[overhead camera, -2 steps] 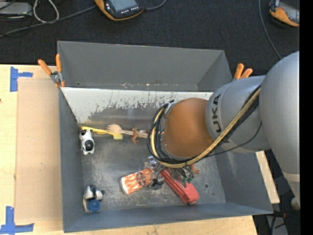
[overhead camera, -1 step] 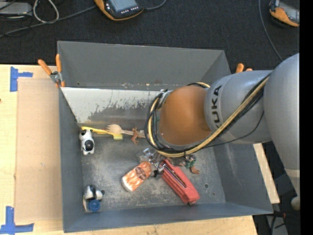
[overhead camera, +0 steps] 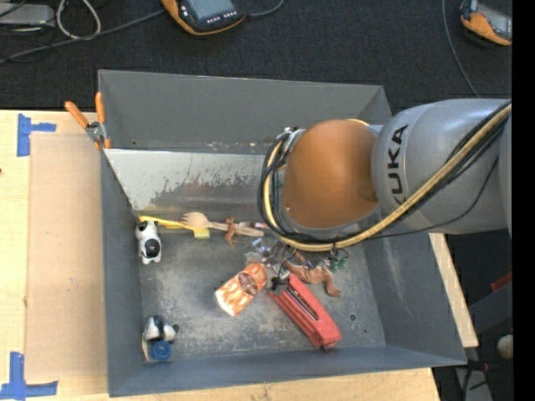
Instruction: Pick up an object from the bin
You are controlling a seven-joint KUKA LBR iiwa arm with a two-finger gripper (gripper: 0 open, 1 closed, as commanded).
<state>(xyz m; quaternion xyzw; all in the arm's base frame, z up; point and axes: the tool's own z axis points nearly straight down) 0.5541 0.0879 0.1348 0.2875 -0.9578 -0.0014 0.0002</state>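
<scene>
Camera view: I look down into the grey bin (overhead camera: 242, 115) from above and a bit from one side.
Arm: my big silver arm (overhead camera: 443, 174) comes in from the right, with a round orange cover (overhead camera: 330, 174) on its wrist and cables looped around it.
Gripper: the gripper (overhead camera: 280, 276) is low in the bin, just under the orange cover, near the middle of the floor.
Gripper state: the cover hides most of it, so I cannot tell if it is spread, pressed together or pinching something.
Thing at the gripper: a shiny orange packet (overhead camera: 238, 291) lies just left of the gripper, right up against it. I cannot tell if they touch.
Also close: a long red flat thing (overhead camera: 306, 312) lies slanted just below and right of the gripper, and a small brown curly thing (overhead camera: 324, 279) lies just right of it.
Green bit: a tiny green thing (overhead camera: 338, 262) sits beside the brown one, under the edge of the cover.
Back left: a yellow stick (overhead camera: 171, 221) lies near the back wall, with a little black-and-white toy (overhead camera: 150, 244) just below it.
Front left corner: a small blue, white and black thing (overhead camera: 157, 337) lies well apart from the gripper.
</scene>
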